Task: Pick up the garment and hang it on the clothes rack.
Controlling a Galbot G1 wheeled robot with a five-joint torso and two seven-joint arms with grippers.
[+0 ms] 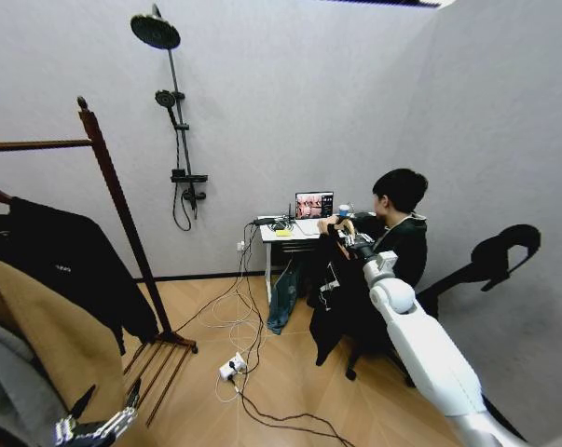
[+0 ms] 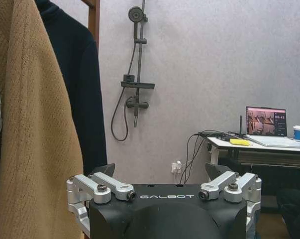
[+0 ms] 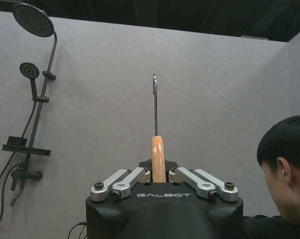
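right gripper jaws clamp the garment's hanger near grey wall; left gripper jaws apart.

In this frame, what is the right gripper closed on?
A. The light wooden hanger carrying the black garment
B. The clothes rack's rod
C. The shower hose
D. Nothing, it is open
A. In the right wrist view the right gripper clamps the light wooden hanger, metal hook pointing up; in the head view the garment hangs below it, apart from the clothes rack.
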